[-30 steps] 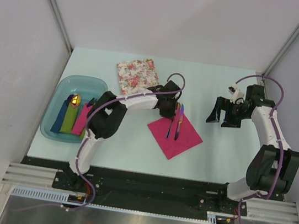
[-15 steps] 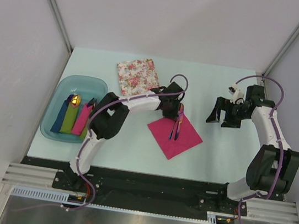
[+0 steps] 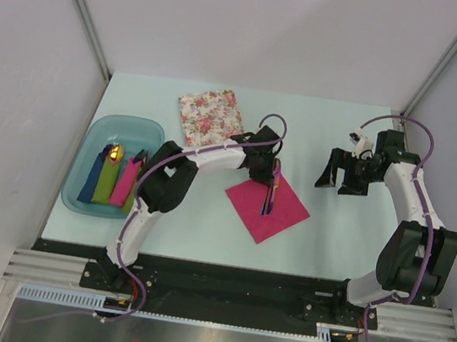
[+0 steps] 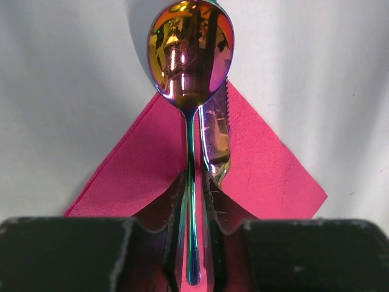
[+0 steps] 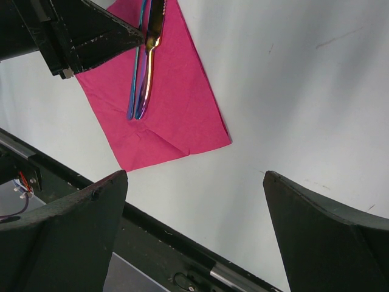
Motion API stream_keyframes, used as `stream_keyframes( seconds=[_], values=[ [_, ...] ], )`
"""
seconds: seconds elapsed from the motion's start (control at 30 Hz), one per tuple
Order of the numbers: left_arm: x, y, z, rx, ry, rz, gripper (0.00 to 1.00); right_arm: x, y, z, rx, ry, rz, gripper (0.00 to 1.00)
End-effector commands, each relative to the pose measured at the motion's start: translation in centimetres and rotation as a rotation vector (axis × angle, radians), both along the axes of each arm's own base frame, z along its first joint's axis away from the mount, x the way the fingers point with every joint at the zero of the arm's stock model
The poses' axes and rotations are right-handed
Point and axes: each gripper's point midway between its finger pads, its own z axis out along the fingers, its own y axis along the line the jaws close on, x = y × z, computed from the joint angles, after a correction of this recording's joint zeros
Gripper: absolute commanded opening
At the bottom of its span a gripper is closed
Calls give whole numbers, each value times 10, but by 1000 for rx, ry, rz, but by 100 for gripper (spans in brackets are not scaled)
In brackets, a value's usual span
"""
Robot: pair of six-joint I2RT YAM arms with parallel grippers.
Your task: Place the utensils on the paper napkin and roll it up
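The magenta paper napkin lies diamond-wise at mid table; it also shows in the left wrist view and the right wrist view. The spoon and the knife lie side by side along it, touching, with the spoon's bowl past the far corner. A third thin handle lies with them, and all show in the top view as one thin bundle. My left gripper is low over their far half, jaws only slightly apart and straddling the spoon's handle, a thin gap showing. My right gripper is wide open and empty, right of the napkin.
A white floral napkin lies behind the left arm. A blue tub at the left holds rolled napkins. The table's black front rail runs just below the napkin's near corner in the right wrist view.
The left gripper moved right over the napkin's far corner. The utensils, which lay apart, now lie together. The right arm has not moved.
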Motion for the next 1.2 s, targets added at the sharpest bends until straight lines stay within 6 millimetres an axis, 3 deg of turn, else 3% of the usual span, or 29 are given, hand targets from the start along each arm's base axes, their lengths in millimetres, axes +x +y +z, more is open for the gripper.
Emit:
stream_keyframes(
  seconds=[0.0, 0.13, 0.23, 0.27, 0.33, 0.37, 0.4, 0.43, 0.47, 0.5, 0.53, 0.57, 0.6, 0.7, 0.73, 0.77, 0.83, 0.93, 1.07, 1.13, 1.17],
  values=[
    [1, -14, 21, -59, -17, -1, 22, 3, 2, 12, 17, -51, 3, 100],
    [6, -15, 44, -88, -60, -2, 29, 4, 2, 15, 18, -58, 3, 100],
    [7, -18, 89, -156, -168, -32, 44, 5, 2, 18, 18, -64, 7, 100],
    [7, -15, 119, -178, -233, -57, 48, 7, 1, 21, 15, -74, 8, 100],
    [6, -8, 141, -168, -294, -76, 59, 8, 1, 26, 15, -86, 11, 100],
    [4, -1, 153, -146, -337, -105, 65, 10, 2, 34, 23, -106, 16, 100],
    [3, 10, 178, -138, -397, -101, 75, 10, 3, 38, 27, -114, 23, 100],
    [1, 17, 190, -127, -434, -113, 80, 10, 3, 43, 29, -129, 25, 100],
    [-3, 28, 193, -82, -474, -159, 94, 11, 5, 50, 34, -151, 33, 100],
    [-9, 39, 221, -88, -541, -166, 100, 11, 6, 55, 40, -159, 37, 100],
    [-13, 46, 230, -77, -576, -192, 100, 10, 7, 60, 46, -173, 42, 100],
    [-20, 54, 227, -41, -603, -257, 100, 8, 11, 67, 66, -192, 55, 100],
    [-36, 58, 251, -93, -644, -311, 100, 7, 13, 70, 76, -202, 59, 100],
    [-58, 69, 249, -99, -679, -414, 100, -1, 22, 79, 132, -217, 72, 100],
    [-70, 75, 263, -128, -713, -438, 100, -3, 25, 81, 147, -221, 81, 100],
    [-75, 81, 255, -100, -728, -475, 100, -8, 29, 83, 171, -220, 91, 100],
    [-87, 93, 268, -90, -791, -528, 100, -15, 34, 85, 179, -234, 104, 100],
    [-96, 114, 258, 3, -815, -601, 100, -25, 43, 88, 180, -251, 143, 100],
    [-148, 134, 223, -18, -788, -844, 100, -33, 54, 80, 156, -247, 191, 100],
    [-163, 138, 209, -28, -816, -919, 100, -40, 66, 76, 147, -242, 241, 100],
    [-164, 140, 189, 2, -848, -961, 100, -42, 69, 70, 134, -229, 251, 100]
  ],
)
